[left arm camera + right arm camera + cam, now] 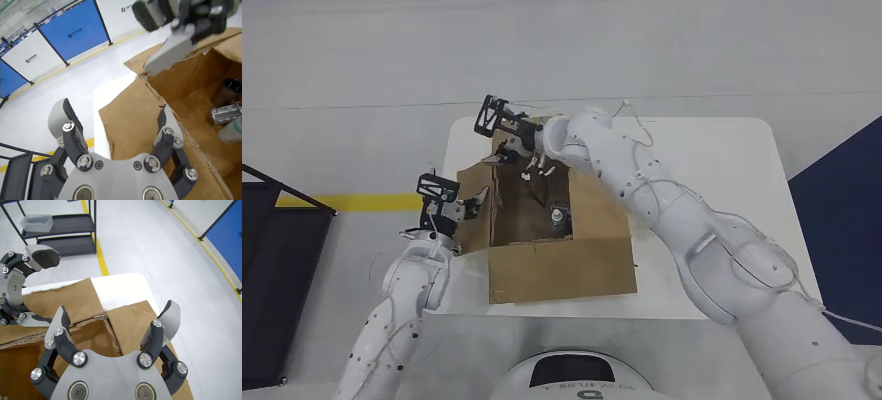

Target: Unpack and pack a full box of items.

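An open cardboard box [560, 262] stands on the white table [722, 160]. Inside lie a white bottle [557, 215] [231, 130], a silver can [224, 114] and a dark cylinder [226, 91]. My left gripper [115, 117] [467, 205] is open at the box's left side, its fingers astride the side flap [130, 123] without closing on it. My right gripper [117, 315] [517, 150] hangs open over the far left corner, with the far flap [130, 315] between its fingers. Each wrist view also catches the other gripper close by.
A black shelf cart [62, 232] holding a translucent bin [36, 223] stands off the table's left end. A black rack [272, 250] shows beside the left arm. Blue and white partition panels [75, 36] and a yellow floor line [102, 258] lie beyond. The table's right half is bare.
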